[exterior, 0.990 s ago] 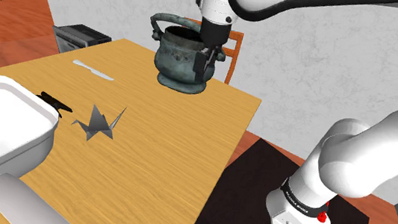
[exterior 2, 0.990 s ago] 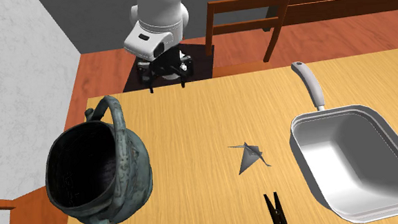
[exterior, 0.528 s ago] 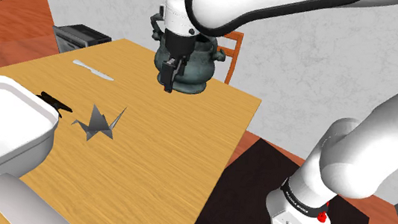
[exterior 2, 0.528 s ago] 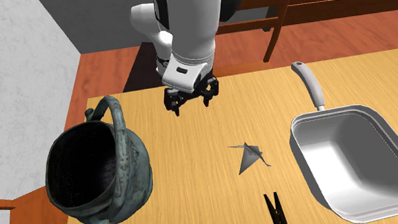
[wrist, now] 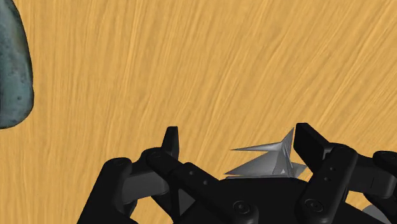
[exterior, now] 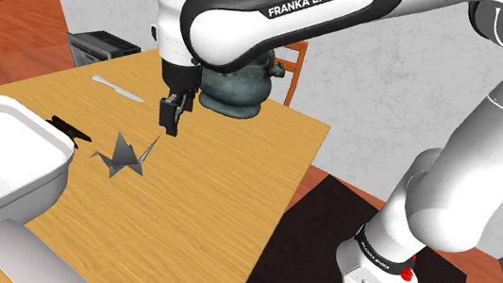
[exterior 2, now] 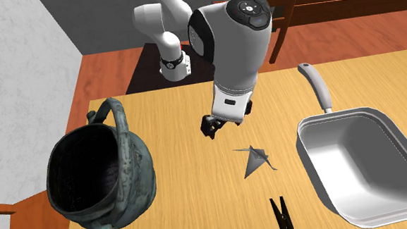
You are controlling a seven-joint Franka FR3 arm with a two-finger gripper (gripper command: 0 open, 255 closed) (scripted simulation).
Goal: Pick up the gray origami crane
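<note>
Home dining room: wooden table (exterior: 216, 189), wooden chairs (exterior 2: 332, 9), metal pan (exterior 2: 352, 160), green pot (exterior 2: 138, 183), reddish floor (exterior 2: 101, 72).

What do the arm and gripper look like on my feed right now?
The arm is glossy white, built of rounded tube-like links with dark bands at the joints. White FRANKA EMIKA lettering runs along one link, and a dark round cap covers one joint. The gripper is all black, with two blocky fingers. The white base carries a small red button.
</note>
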